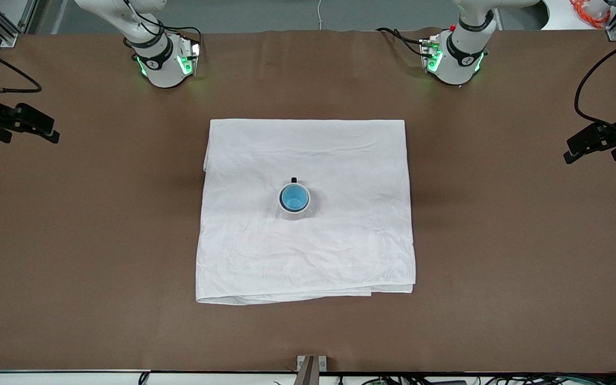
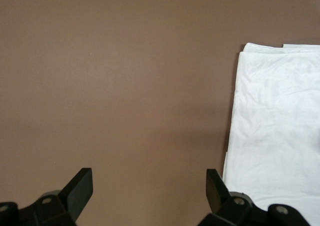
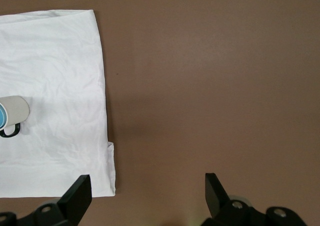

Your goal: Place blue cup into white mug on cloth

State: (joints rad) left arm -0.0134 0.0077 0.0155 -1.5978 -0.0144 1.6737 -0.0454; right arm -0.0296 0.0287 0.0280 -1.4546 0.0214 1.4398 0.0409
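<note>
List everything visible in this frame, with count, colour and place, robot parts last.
cloth: one, white, wrinkled, folded double, spread at the middle of the table.
white mug: one, off-white with black handle, upright on the cloth near its middle.
blue cup: one, light blue with bright blue inside, nested inside the white mug.
table: one, brown surface, under everything.
left gripper: one, black fingers, open, over bare table at the left arm's end, beside the cloth's edge; the arm waits.
right gripper: one, black fingers, open, over bare table at the right arm's end; the arm is moving.

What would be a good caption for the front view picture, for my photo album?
Blue cup nested inside the white mug on the cloth, both arms at the table's ends.
</note>
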